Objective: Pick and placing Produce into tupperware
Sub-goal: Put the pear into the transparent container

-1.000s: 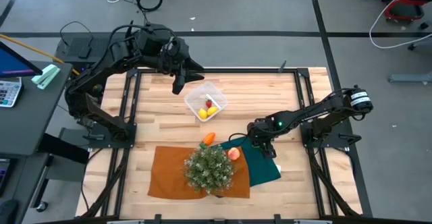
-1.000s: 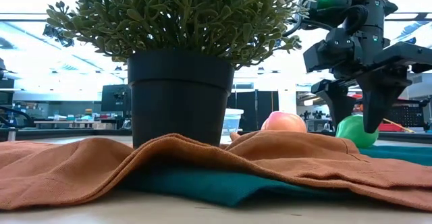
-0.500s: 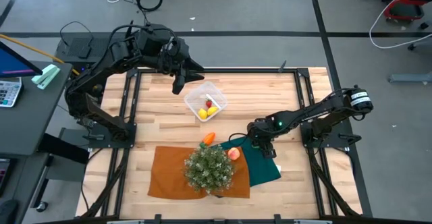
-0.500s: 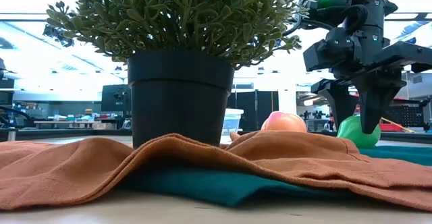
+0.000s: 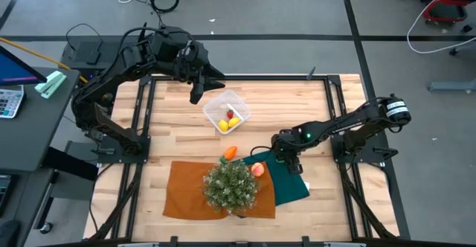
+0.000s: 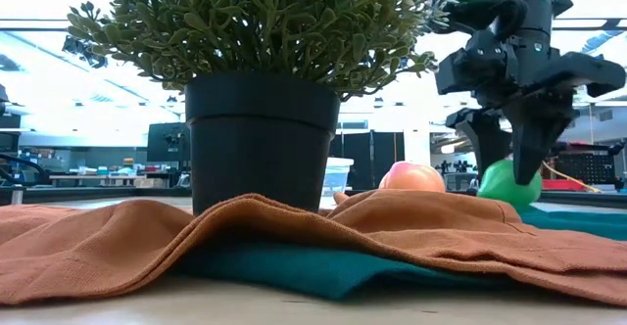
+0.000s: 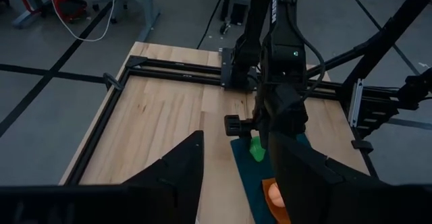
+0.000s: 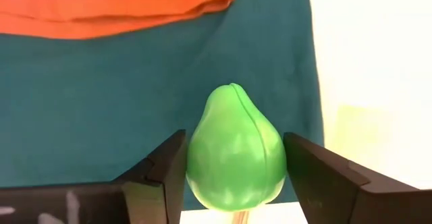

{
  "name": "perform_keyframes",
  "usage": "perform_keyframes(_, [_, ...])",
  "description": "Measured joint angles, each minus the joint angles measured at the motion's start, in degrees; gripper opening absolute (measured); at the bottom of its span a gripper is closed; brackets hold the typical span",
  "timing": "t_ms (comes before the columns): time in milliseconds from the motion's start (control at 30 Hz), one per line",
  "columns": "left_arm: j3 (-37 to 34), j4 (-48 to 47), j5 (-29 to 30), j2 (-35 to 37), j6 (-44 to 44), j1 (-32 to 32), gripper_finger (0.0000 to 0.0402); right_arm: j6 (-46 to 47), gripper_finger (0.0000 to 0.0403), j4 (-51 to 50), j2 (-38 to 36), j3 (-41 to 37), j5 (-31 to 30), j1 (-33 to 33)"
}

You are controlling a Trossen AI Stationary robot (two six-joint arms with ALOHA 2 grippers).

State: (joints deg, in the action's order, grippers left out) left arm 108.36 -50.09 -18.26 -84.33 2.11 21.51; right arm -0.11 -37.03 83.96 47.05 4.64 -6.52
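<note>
A green toy pear (image 8: 234,150) sits pinched between the right hand's (image 8: 236,183) fingers — clear tupperware (image 5: 227,110) holds yellow and red pieces.

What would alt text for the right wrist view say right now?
A glossy green pear-shaped toy fruit sits gripped between the two dark fingers of the right claw. Beneath it lies a dark teal-green cloth, with an orange cloth overlapping its far edge and pale wooden tabletop alongside.

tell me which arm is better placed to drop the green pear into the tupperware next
The right. Its pincer is already shut on the green pear over the teal cloth. The left pincer holds nothing and hovers beside the tupperware, which may crowd the drop.
</note>
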Motion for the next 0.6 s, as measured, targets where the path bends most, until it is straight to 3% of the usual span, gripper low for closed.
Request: perform_keyframes(600, [0.0, 0.0, 0.0, 0.0, 0.0, 0.0, 0.0176, 0.0, 0.0182, -14.3, 0.0, 12.1, -1.6, 1.8])
